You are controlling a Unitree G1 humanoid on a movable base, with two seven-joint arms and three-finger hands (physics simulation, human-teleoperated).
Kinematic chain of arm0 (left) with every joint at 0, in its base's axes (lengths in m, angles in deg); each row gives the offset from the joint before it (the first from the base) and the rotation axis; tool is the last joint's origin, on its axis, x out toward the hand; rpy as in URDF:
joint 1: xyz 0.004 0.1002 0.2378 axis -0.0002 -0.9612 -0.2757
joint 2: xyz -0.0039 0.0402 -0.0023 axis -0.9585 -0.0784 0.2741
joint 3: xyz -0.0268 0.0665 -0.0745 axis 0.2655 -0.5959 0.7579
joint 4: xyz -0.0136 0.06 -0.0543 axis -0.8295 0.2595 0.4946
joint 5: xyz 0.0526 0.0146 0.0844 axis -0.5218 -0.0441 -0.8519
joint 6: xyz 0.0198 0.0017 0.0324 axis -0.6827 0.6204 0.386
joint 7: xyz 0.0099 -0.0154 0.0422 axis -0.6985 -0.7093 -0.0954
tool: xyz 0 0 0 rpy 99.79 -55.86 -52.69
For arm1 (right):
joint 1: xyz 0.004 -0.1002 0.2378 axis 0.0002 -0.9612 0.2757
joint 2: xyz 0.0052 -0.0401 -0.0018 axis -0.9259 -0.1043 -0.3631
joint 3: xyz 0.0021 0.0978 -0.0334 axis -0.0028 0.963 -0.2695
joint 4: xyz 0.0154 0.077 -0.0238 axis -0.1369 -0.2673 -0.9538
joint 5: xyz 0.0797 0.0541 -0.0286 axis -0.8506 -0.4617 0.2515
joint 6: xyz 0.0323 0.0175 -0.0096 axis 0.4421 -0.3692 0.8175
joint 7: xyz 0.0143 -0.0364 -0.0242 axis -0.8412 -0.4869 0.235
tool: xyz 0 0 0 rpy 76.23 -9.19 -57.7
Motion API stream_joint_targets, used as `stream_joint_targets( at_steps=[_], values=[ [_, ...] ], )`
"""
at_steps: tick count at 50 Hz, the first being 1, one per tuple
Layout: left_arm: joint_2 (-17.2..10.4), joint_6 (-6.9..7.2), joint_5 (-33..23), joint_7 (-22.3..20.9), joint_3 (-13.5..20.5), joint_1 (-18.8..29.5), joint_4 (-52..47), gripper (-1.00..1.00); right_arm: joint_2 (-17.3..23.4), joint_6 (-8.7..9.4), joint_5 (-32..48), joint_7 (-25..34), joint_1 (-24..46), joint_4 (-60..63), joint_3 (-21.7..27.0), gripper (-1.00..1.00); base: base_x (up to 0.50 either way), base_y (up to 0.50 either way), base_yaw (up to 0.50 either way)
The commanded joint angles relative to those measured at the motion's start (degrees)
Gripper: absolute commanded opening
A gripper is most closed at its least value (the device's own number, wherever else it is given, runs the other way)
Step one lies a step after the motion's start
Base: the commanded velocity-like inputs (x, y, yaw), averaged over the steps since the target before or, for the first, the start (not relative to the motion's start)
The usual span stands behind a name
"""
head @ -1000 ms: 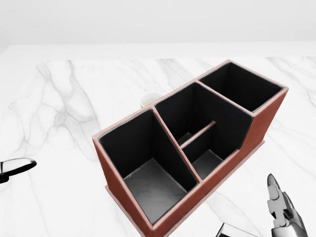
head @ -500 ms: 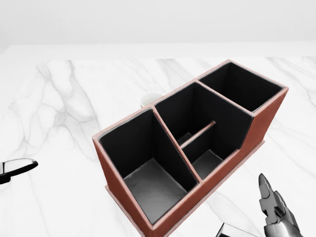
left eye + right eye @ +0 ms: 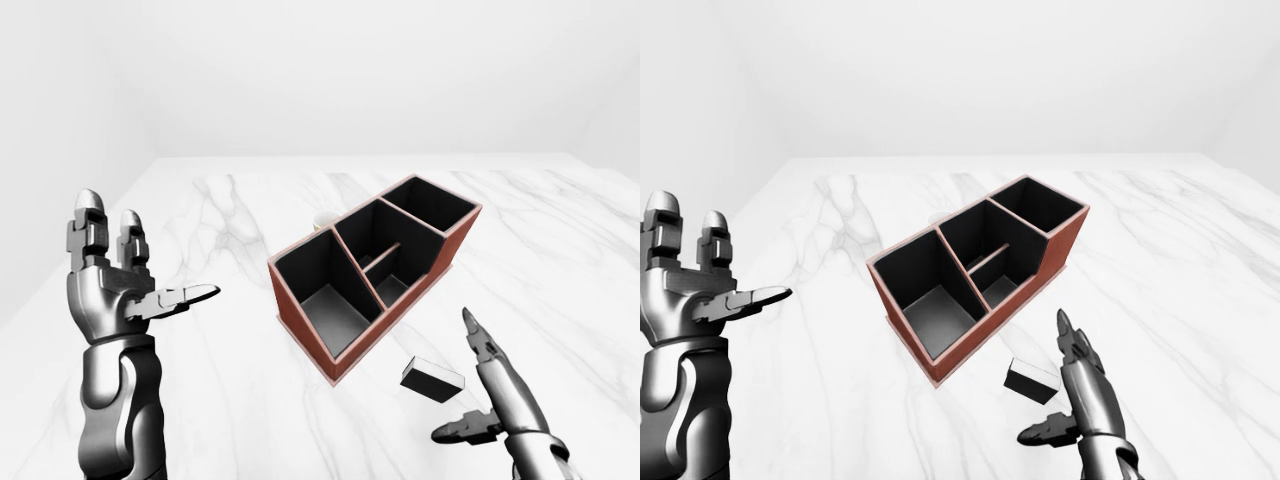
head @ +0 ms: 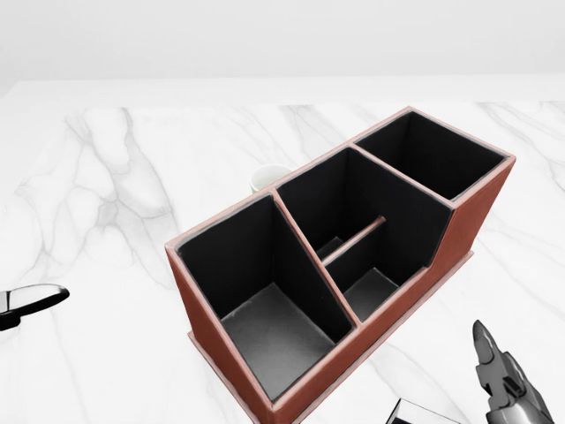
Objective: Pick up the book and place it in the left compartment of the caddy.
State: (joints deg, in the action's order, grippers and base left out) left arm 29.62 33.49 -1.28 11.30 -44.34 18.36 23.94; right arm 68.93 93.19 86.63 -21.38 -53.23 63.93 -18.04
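White marble table point(image 3: 240, 400) under bare white walls. The caddy point(image 3: 372, 270) stood at frame centre, its left compartment point(image 3: 322, 298) empty. The book point(image 3: 432, 379) lay flat at lower right, just below the caddy. The right hand point(image 3: 495, 395), fingers spread and holding nothing, had dipped lower in the head view over the last second, suggesting the approach was under way. The left hand point(image 3: 110, 285) was raised and spread at far left.

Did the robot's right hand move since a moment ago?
Yes. In the head view the right hand has dropped lower and slid right, away from the caddy, which stayed put.
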Motion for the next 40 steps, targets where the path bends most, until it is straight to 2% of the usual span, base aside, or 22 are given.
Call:
stream_joint_targets(
  at_steps=[1, 25, 40],
  values=[
    [0.2, 0.00, -0.3, 0.0, -0.3, -0.3, -0.2, 1.00, -0.6, 0.00, 3.4, 4.4, 0.5, -0.1, 0.8, 1.00, 0.00, 0.00, 0.00],
    [0.4, 0.00, -0.9, -0.2, -0.5, -0.3, 0.2, 1.00, 2.5, 0.00, 4.2, 9.4, 5.8, -5.7, 5.1, 1.00, 0.00, 0.00, 0.00],
    [0.6, 0.00, -1.3, -0.3, -0.9, -0.3, 0.6, 1.00, 3.8, 0.00, 8.8, 14.1, 9.0, -6.3, 6.6, 1.00, 0.00, 0.00, 0.00]
  ],
)
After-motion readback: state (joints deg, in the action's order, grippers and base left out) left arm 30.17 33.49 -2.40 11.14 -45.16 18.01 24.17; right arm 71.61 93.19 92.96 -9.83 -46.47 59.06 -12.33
